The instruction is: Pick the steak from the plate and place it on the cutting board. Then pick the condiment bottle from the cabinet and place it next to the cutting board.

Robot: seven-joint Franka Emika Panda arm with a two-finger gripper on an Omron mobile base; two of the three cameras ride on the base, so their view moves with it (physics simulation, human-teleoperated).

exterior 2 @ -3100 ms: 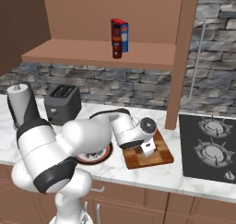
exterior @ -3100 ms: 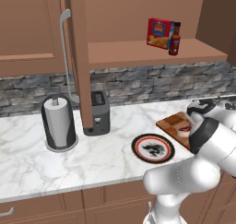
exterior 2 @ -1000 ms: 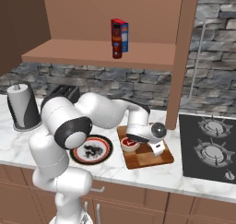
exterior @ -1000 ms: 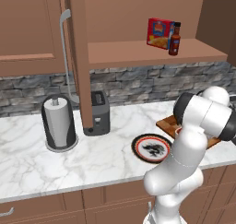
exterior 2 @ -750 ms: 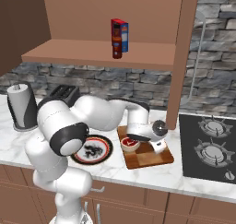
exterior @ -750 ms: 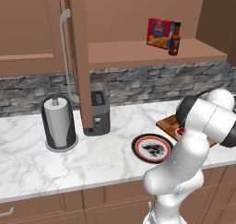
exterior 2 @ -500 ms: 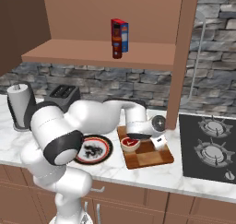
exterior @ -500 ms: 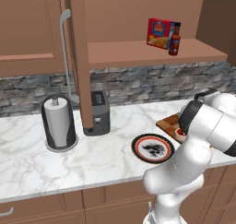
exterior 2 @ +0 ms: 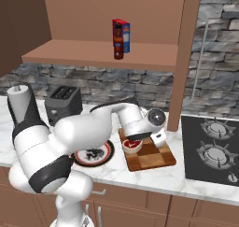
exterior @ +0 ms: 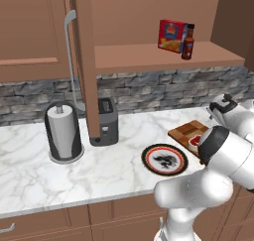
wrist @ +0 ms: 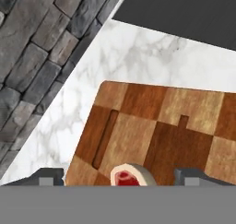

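Spread fingertips raised clear of steak (on cutting board).

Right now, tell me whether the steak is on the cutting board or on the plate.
On the cutting board. The steak lies on the checkered wood, below the open gripper fingertips; the plate holds no meat.

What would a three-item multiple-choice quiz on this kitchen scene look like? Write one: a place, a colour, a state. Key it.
1. Where does the steak lie?
A. on the plate
B. on the cutting board
C. in the cabinet

2. What colour is the bottle's cap?
A. black
B. white
C. yellow

3. How is the hand set?
A. shut on the steak
B. shut on the bottle
C. open

Key: 1 B, the steak rests on the cutting board, off the plate. 2 A, the cap on the shelf bottle is black. 3 C, the fingertips stand apart, raised clear of the steak.
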